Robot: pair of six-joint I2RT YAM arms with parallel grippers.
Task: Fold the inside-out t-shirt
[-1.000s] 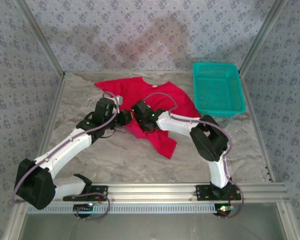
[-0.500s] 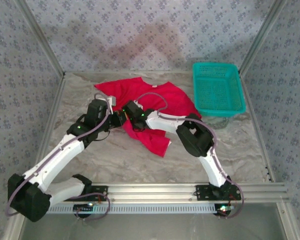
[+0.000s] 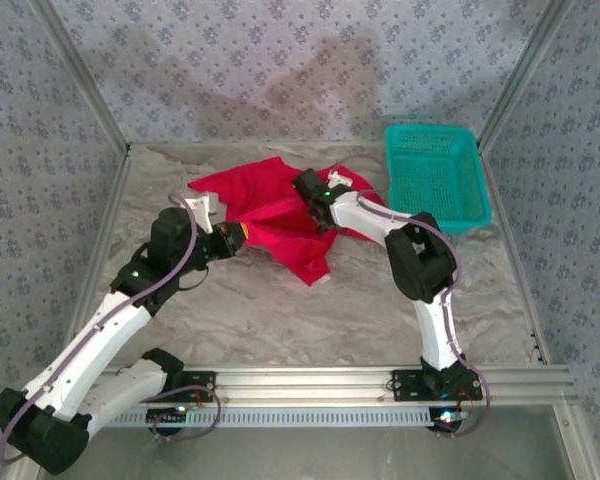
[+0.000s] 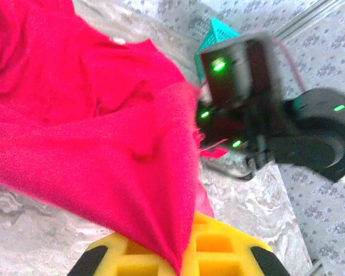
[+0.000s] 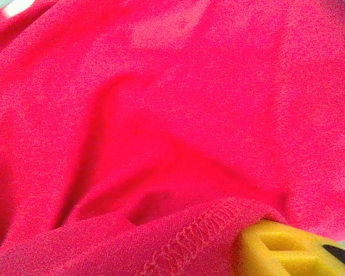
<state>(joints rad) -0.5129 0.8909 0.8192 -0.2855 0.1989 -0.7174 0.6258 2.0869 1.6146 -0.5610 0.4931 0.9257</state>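
Red t-shirt point(image 3: 280, 225) bunched at the far middle of the tabletop point(image 3: 280, 310), left of the basket point(image 3: 435, 180). Left hand point(image 3: 240, 234) pinches a fold; right hand point(image 3: 306, 188) against cloth, spread or pressed together unclear.

No legible text, labels, brands, numbers or signs appearing on any surface.
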